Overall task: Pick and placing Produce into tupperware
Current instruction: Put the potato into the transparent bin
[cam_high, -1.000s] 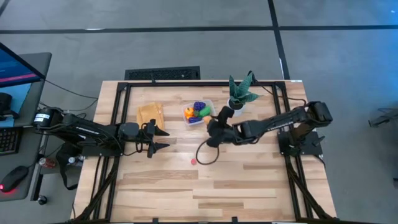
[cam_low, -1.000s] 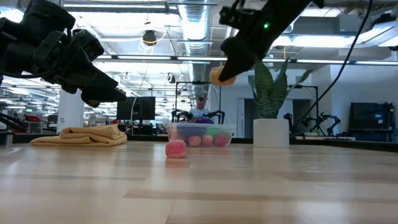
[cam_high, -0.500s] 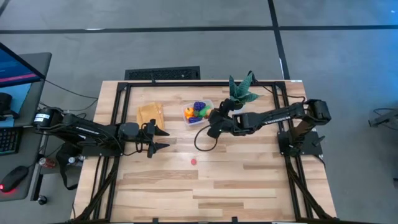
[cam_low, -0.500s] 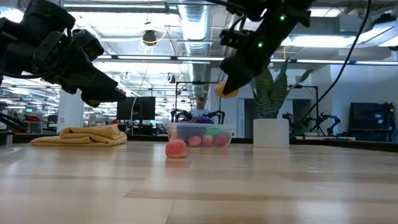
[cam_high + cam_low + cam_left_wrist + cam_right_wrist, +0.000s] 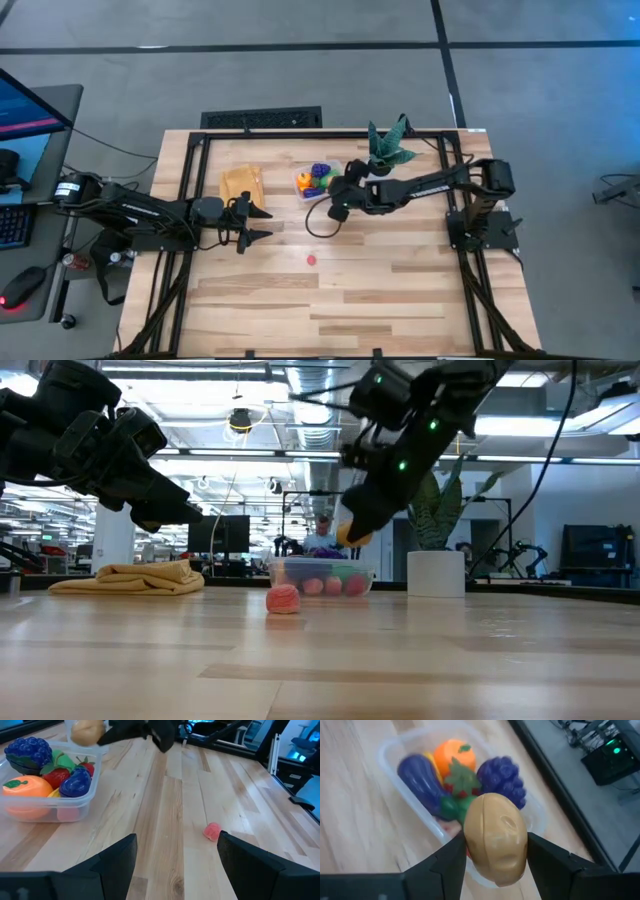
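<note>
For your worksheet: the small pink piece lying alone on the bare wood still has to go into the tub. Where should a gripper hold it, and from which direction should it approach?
Probably from straight above, fingers closing across the widest middle of the pink piece. It is small, rounded and low on the table, with bare wood all round it, so no side is blocked. The open left gripper waits nearer; the right gripper is occupied with a tan piece above the tub.

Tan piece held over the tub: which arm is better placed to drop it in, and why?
Right. Its gripper already holds the tan piece just above the tub; the left gripper waits open, apart from it.
</note>
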